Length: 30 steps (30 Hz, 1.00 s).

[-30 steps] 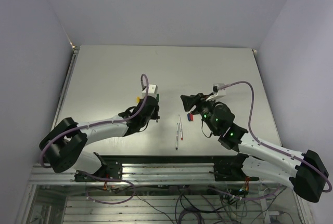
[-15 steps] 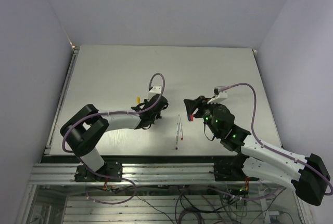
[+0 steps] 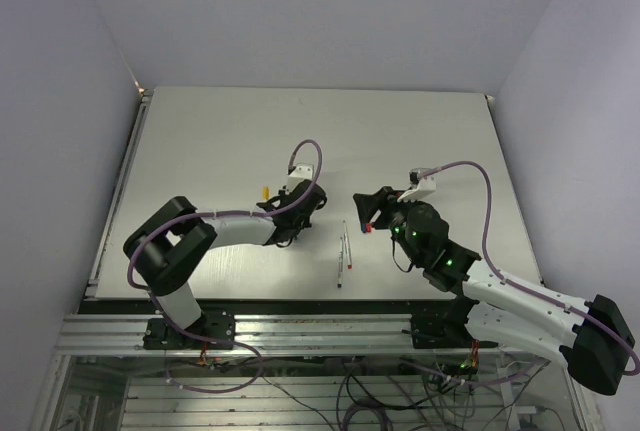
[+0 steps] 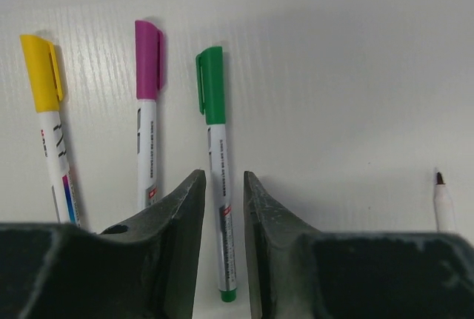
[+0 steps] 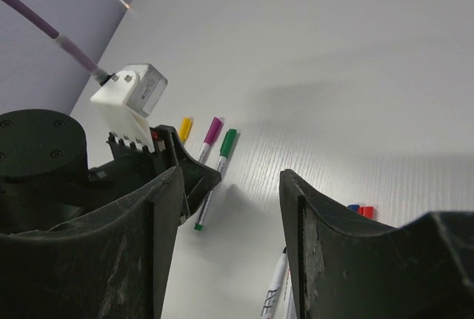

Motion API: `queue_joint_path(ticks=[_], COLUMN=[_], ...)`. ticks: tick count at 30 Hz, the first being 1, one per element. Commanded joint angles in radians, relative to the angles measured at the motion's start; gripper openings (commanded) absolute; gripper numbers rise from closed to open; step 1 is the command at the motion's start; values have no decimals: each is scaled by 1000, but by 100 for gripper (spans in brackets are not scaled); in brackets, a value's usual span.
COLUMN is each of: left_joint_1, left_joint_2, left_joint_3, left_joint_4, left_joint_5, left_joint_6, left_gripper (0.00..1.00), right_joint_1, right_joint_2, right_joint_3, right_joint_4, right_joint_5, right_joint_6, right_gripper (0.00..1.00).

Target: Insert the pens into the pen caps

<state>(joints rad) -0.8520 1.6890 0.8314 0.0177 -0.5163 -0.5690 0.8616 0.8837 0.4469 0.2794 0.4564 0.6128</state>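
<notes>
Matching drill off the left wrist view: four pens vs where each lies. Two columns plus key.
Things:
1. white stick pen with yellow plastic cap
2. white stick pen with purple plastic cap
3. white stick pen with green plastic cap
4. uncapped white pen with dark tip

Places:
A. lying between the left fingers
B. far right edge of the view
C. leftmost in the view
D. middle of the three capped pens

Pairs: 1-C, 2-D, 3-A, 4-B

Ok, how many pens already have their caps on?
3, side by side: yellow-capped pen outermost, purple-capped pen in the middle, green-capped pen inside the open left end effector. More may be hidden.
</notes>
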Motion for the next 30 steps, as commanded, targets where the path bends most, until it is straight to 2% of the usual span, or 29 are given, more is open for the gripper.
queue_joint_path(ticks=[1,9,16,26,30], left_joint_1=[4,4,-15,-191,-266], left_joint_2=[-25,-131,-238,-295,-285], left_joint_3=[46,67,-14,-85,-77], left_joint_4=[-12,-64,-52,-88,-87], left_joint_5=[-24,-19,115,168,164], left_joint_6=[10,24,13,-28,-12], left_gripper=[38,40,44,48,61], right_joint_1=[2,2,3,2,2], right_joint_2=[-4,-15,-45,-98,-124], right_joint_3=[-7,-6,-18,-29,-45], right_joint_4=[9,-28,-128,-284,-290], right_joint_5=[11,48,147,273,283], right_joint_6=[2,24,94,206,225], right_gripper=[54,54,54,54,54])
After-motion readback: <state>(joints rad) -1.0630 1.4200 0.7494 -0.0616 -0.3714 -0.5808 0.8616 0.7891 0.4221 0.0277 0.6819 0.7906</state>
